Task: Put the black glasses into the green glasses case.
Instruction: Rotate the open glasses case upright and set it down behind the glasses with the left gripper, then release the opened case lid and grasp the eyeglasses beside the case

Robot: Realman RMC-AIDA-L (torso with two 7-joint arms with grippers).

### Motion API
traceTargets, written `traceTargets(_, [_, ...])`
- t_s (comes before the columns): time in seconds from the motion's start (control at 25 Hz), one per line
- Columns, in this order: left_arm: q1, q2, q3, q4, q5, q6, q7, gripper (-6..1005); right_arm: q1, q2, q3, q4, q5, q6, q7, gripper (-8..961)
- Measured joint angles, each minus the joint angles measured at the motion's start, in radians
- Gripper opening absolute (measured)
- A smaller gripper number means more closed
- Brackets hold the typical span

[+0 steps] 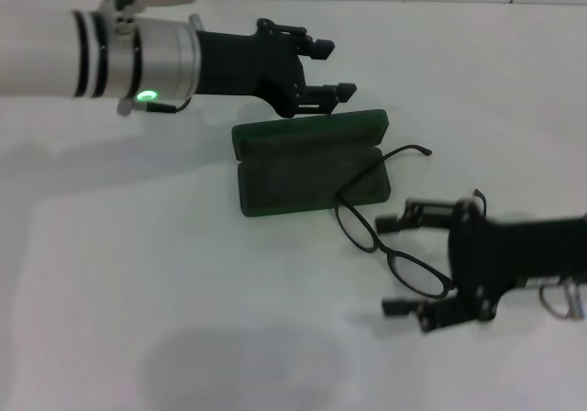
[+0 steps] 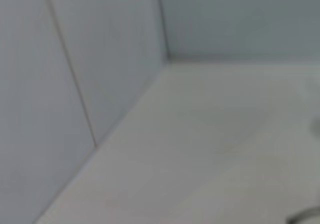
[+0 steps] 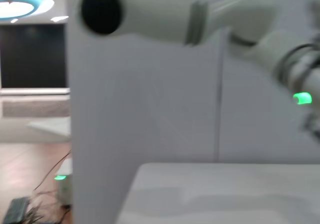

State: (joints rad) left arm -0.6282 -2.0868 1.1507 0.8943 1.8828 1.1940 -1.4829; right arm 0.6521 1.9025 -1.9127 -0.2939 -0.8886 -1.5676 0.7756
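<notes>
The green glasses case (image 1: 310,161) lies open in the middle of the white table, its lid tipped back. Just right of it the black glasses (image 1: 381,248) lie on the table, one temple arm reaching over the case's right end. My right gripper (image 1: 396,264) is open above the table at the lower right, and the nearer lens is seen between its two fingers without being pinched. My left gripper (image 1: 336,66) hovers open just behind the case lid with nothing in it. Neither wrist view shows the case, and only the left one shows a tip of the glasses.
The white table (image 1: 138,292) stretches left and forward of the case. A tiled wall (image 2: 75,84) runs along its far edge. In the right wrist view the left arm (image 3: 200,19) crosses in front of that wall.
</notes>
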Motion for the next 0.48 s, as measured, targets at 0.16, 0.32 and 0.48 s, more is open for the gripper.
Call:
traceTargets(0.16, [0.075,-0.002,0.01,0.002,-0.135,0.007,0.023,586,0.002,-0.063,0.04,-0.097,-0.017,0.019,0.215,853])
traceTargets(0.32, [0.094,-0.001,0.007,-0.006,-0.147,0.015,-0.006,619,-0.01,-0.112,0.16,-0.267,-0.19,0.024,0.481,850])
traceTargets(0.48, [0.109,-0.001,0.005,-0.006,-0.154,0.018,-0.04,620,-0.045,-0.085,0.412,-0.522,-0.561,0.023,0.816,847])
